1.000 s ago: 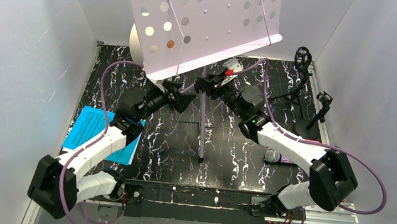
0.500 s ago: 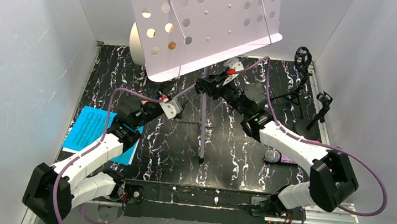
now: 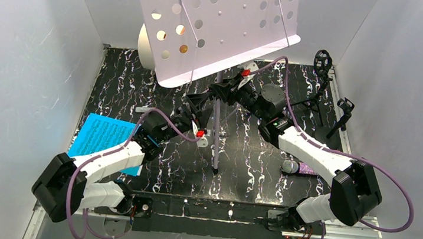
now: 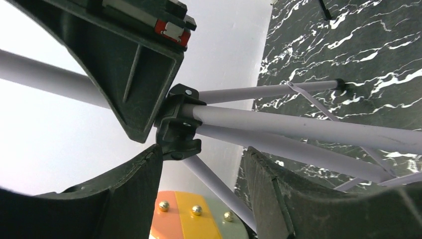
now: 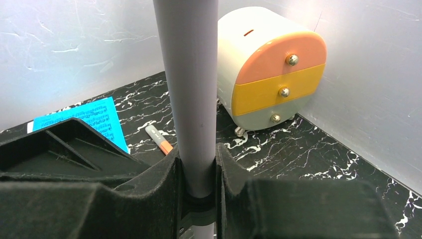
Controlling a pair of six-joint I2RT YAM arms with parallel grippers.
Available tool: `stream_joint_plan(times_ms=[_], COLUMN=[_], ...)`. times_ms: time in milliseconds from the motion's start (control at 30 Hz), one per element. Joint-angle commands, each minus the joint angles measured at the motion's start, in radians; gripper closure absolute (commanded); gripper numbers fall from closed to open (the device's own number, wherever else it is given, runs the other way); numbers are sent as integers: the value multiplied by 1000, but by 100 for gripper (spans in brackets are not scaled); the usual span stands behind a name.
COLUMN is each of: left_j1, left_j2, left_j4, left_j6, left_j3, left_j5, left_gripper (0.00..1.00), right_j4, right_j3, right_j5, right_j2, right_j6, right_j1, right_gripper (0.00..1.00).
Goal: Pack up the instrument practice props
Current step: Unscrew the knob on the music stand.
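The lilac music rack stands mid-table, its perforated plate [image 3: 219,19] high over the pole [image 3: 215,132]. My right gripper [image 3: 219,90] is shut on that pole [image 5: 191,99], which its pads squeeze [image 5: 196,169]. My left gripper [image 3: 194,102] is open just below, at the black leg hub [image 4: 176,124]. One lilac leg [image 4: 219,186] runs between its fingers [image 4: 203,154] without touching them. Blue sheet-music pages [image 3: 100,137] lie at the left. A purple microphone [image 3: 297,167] with a silver head lies beside my right arm. Two black mic tripods [image 3: 321,66] [image 3: 343,112] stand at the right edge.
A cream drum [image 5: 271,69] with an orange, yellow and grey face sits on its side at the back, behind the rack. A small orange marker [image 5: 159,139] lies on the black marbled table [image 3: 250,177]. White walls close in on three sides.
My left arm turned its gripper by about a quarter turn, shifting it only slightly, and its jaws narrowed somewhat. The right gripper kept its hold on the pole.
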Motion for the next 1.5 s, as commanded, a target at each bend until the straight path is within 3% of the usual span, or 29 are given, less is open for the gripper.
stream_joint_plan(times_ms=[0,133,433,967,1200,1367,1467], left_j1=[-3,-3,-3,-3,-3,-3,-3], left_j2=[29,44,59,50,60,60,55], left_j4=[70,70,70,83,82,78,58], left_j6=[70,84,109,49,-2,-12,-95], left_j3=[46,70,68,79,82,60,68], left_j5=[-16,-39,-106,2,-43,-93,-121], left_gripper=[43,51,55,57,73,76,84], right_j4=[-105,-123,-137,-168,-177,-179,-179], right_j3=[51,53,65,91,94,92,92], right_j5=[-2,-25,-49,-72,-79,-78,-82], right_j2=[-3,-6,3,35,31,25,25], right_j6=[31,30,30,26,24,20,20], right_j1=[-14,-14,-14,-14,-14,-14,-14], right_gripper=[99,99,99,99,99,99,99])
